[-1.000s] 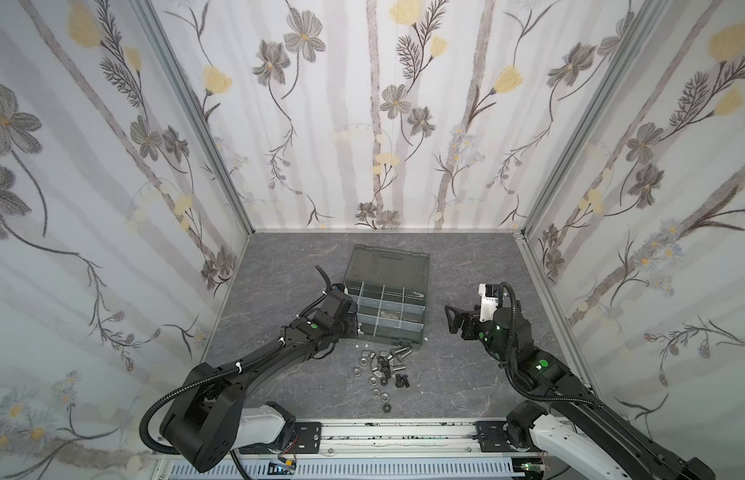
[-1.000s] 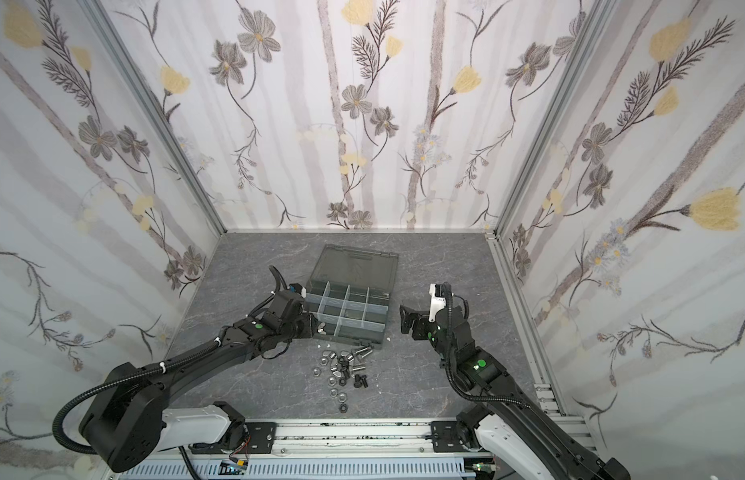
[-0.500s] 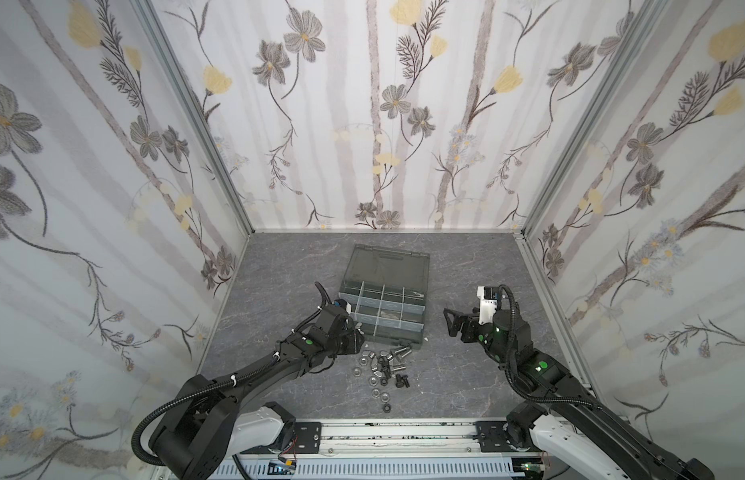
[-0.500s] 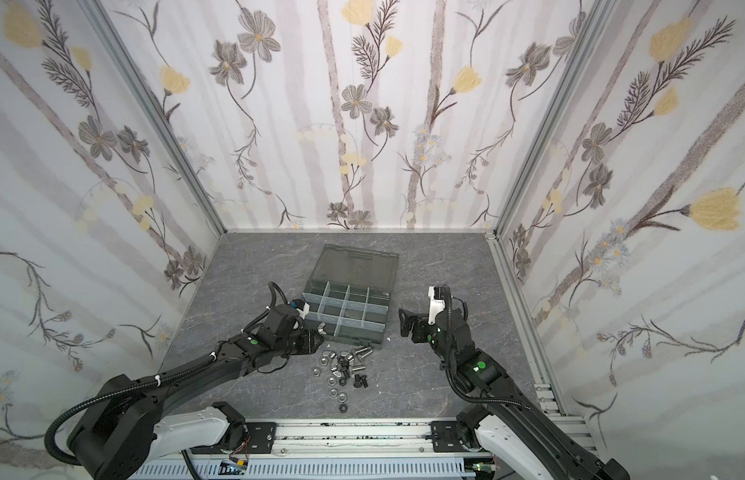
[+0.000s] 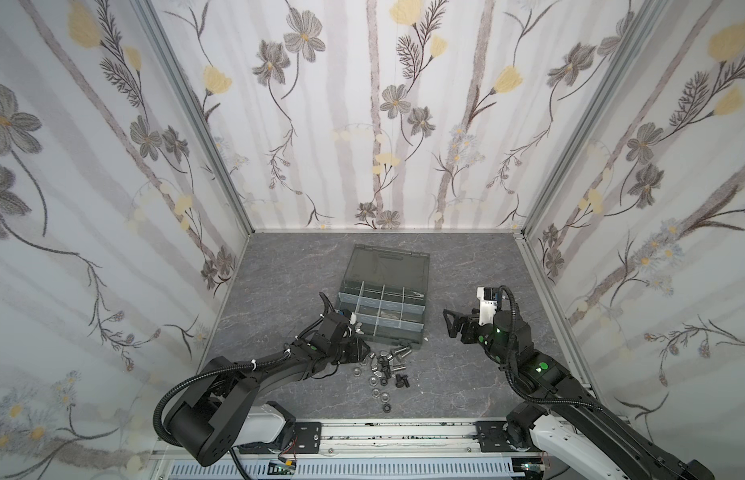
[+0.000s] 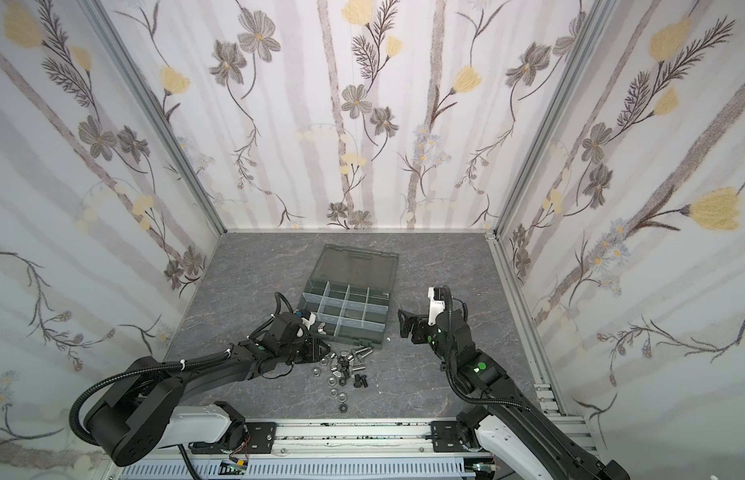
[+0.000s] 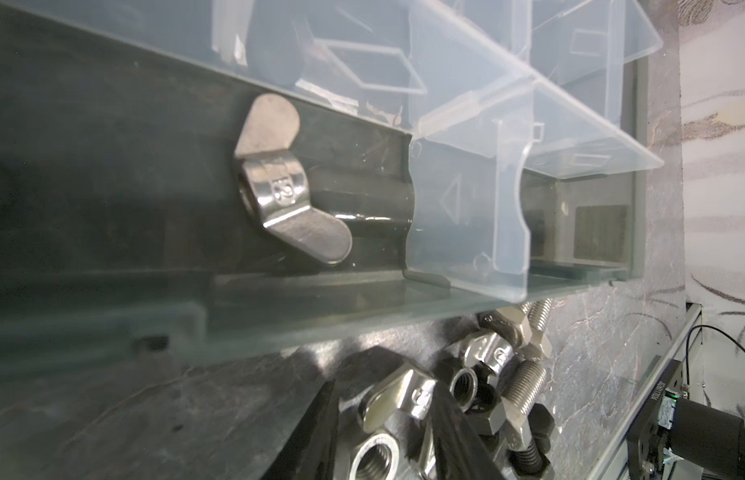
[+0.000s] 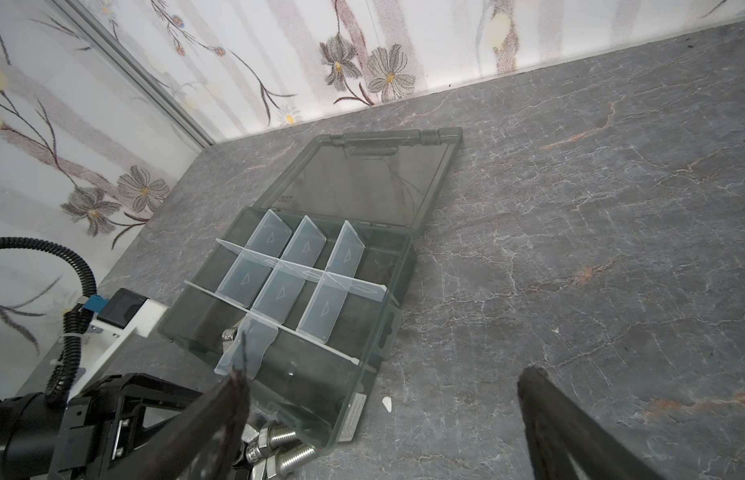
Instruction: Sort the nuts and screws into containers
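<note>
The left gripper (image 5: 360, 354) sits low at the loose heap of threaded silver and black screws (image 5: 399, 354) and ring-shaped nuts (image 5: 376, 376) on the grey marbled tabletop (image 5: 466, 382), just near of the dark grey plastic organiser box (image 5: 400, 337). Its jaws stand narrowly apart with a shiny wing nut (image 7: 400, 399) between them — gripped or not, I cannot tell. Another wing nut (image 7: 279, 187) lies in the box's near-left cell (image 7: 113, 145). The right gripper (image 5: 449, 322) hovers right of the box — jaws wide, holding nothing.
</note>
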Controlling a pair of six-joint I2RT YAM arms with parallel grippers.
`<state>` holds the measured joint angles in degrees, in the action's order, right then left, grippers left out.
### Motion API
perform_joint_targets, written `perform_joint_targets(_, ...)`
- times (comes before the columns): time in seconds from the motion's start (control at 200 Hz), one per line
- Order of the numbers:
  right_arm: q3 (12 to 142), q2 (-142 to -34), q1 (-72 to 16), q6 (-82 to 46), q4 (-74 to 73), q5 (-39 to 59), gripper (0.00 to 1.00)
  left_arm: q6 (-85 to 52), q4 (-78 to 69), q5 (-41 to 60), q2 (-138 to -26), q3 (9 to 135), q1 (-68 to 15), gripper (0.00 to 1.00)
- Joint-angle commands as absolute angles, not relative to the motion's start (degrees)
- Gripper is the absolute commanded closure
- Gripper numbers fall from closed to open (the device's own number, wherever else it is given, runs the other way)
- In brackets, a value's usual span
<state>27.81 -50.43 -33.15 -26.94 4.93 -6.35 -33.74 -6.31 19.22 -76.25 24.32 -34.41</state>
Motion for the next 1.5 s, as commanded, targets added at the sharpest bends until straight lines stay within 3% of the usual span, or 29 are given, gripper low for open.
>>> perform_joint_targets(0.0, 28.1, -50.4, -33.2, -27.4, 4.0, -6.5, 0.0, -35.0, -10.6, 20.1, -77.1, 23.3, -34.3, 0.61)
perform_joint_targets(0.62, 27.6, -50.1, -33.2, -27.9, 4.1, -6.9, 0.0, -35.4, -15.5, 21.7, -76.8, 19.0, -33.5, 0.77)
perform_joint_targets(1.134, 27.2, -49.6, -33.2, -28.2, 4.2, -6.9, 0.0, -35.9, -18.3, 23.2, -76.5, 18.7, -33.2, 1.0)
perform_joint_targets(1.494, 27.0, -49.3, -33.2, -28.3, 4.2, -7.0, 0.0, -37.4, -18.8, 23.0, -72.6, 18.3, -33.1, 1.0)
